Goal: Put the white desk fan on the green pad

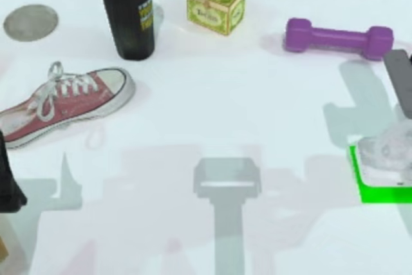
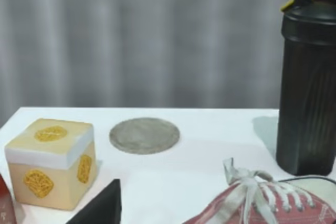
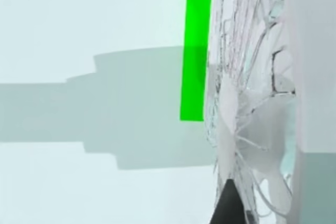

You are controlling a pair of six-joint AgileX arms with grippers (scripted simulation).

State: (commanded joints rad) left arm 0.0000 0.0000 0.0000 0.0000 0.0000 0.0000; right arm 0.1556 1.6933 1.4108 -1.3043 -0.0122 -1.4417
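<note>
Resting on the green pad (image 1: 370, 192) at the worktop's right edge, the white desk fan (image 1: 386, 149); we cannot tell whether our right end effector (image 3: 227, 205) is spread; left arm (image 1: 9, 185) parked at left.

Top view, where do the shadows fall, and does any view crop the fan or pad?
Top view: grey arm shadows streak the table; the white desk fan and the green pad are cut by the right edge. Right wrist view: the fan's grille fills the frame close up, the pad only a strip, a broad shadow beside it.

white table (image 1: 257, 107), grey curtain backdrop (image 2: 157, 40)
</note>
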